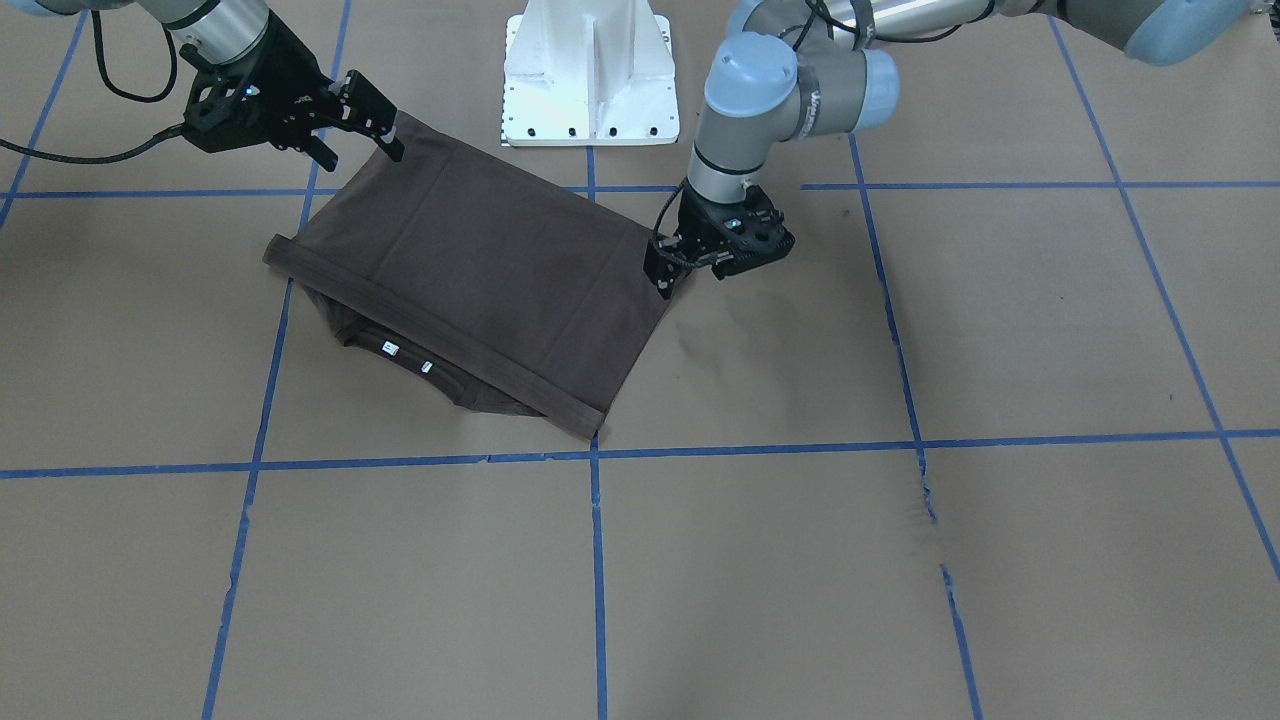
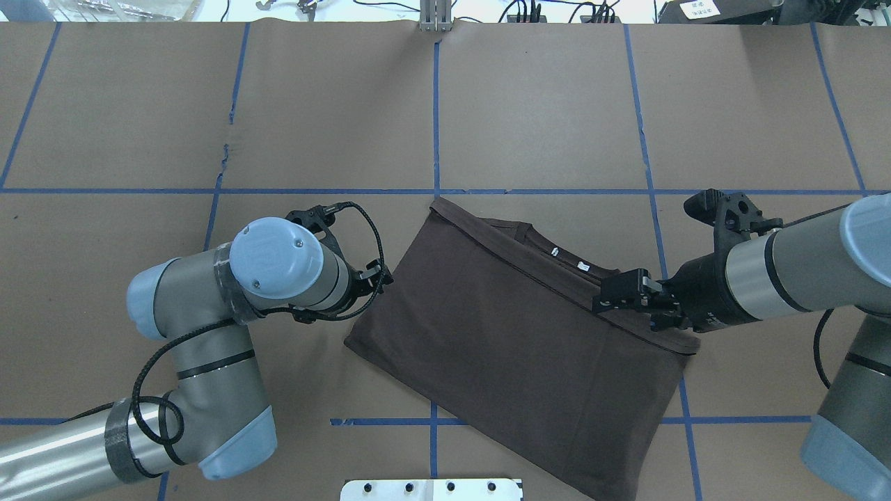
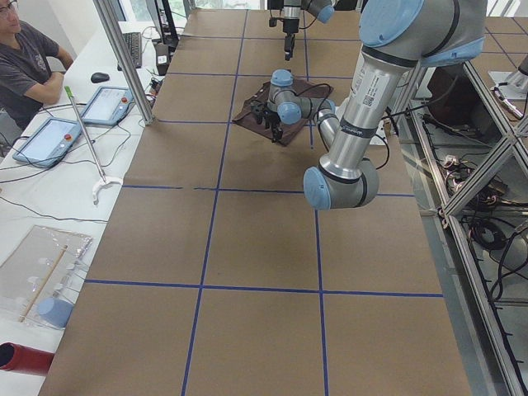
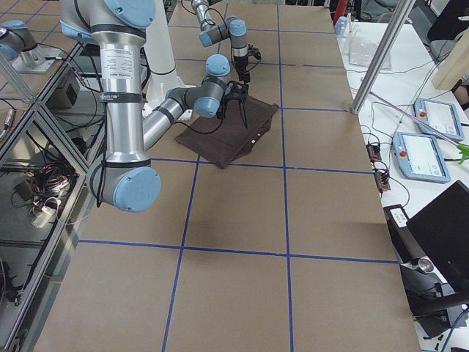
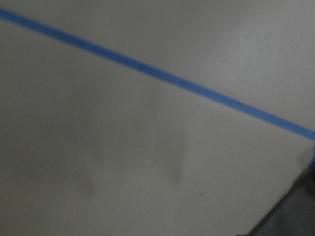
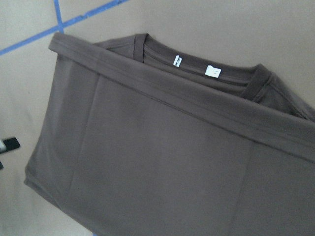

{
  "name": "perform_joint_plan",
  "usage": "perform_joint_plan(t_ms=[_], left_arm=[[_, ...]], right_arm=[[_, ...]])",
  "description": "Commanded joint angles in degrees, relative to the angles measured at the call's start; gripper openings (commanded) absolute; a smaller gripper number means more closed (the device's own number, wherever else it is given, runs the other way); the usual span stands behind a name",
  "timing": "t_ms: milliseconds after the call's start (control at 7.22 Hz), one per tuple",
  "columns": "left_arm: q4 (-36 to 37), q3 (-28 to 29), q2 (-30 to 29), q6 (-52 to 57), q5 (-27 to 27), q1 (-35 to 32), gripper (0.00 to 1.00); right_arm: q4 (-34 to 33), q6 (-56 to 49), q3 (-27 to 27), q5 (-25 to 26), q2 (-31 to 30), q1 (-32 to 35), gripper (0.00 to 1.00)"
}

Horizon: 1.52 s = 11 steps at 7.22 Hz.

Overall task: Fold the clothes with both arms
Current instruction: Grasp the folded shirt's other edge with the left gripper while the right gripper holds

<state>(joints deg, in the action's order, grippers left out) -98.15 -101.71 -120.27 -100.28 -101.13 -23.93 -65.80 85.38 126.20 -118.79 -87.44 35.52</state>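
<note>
Exterior front-facing view of a two-armed robot at work on a garment. The right gripper, at this view's left, hovers with its fingers apart over the robot's right-hand end of the T-shirt and grips nothing; the right wrist view shows most of the garment from above. The left gripper points down just beside the opposite side edge, near or touching the cloth. Its fingers are apart. Between the two, the dark brown shirt lies flat and askew on the table, doubled over so that its hem band runs just short of the collar, where two white neck tags show. Brown paper crossed by blue tape lines covers the table. The next fold probably carries one side across to the other. To do it well, each gripper should pinch both layers at an edge corner. Both should then lift level and together with the cloth lightly taut, and lay edge on edge so the hem band stays straight.
</note>
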Motion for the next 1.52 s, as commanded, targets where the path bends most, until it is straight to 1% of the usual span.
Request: perform_joint_plan(t_ms=[0, 139, 416, 554, 832, 970, 1109, 1386], left_arm=[[3.0, -1.1, 1.1, -2.7, 0.2, 3.6, 0.86], [3.0, -0.5, 1.3, -3.6, 0.4, 4.9, 0.85], [2.8, 0.8, 0.7, -4.0, 0.5, 5.0, 0.82], [2.8, 0.9, 0.6, -4.0, 0.5, 5.0, 0.76], [2.8, 1.1, 0.3, -5.5, 0.5, 5.1, 0.25], [2.9, 1.1, 0.3, -5.5, 0.8, 5.1, 0.07], [2.9, 1.2, 0.3, -5.5, 0.9, 5.1, 0.0], [3.0, 1.0, 0.2, -5.0, 0.9, 4.9, 0.0]], right_arm=[[0.0, 0.0, -1.6, 0.0, 1.5, 1.1, 1.0], [0.0, 0.0, -1.6, 0.0, 1.5, 1.3, 1.0], [0.0, 0.0, -1.7, 0.0, 1.4, 1.3, 1.0], [0.0, 0.0, -1.7, 0.0, 1.4, 1.4, 1.0], [0.0, -0.1, -1.8, 0.0, 1.4, 1.6, 1.0], [0.0, -0.1, -1.8, 0.0, 1.4, 1.7, 1.0], [0.0, -0.1, -1.8, 0.0, 1.4, 1.7, 1.0], [0.0, -0.1, -1.9, 0.0, 1.4, 1.8, 1.0]])
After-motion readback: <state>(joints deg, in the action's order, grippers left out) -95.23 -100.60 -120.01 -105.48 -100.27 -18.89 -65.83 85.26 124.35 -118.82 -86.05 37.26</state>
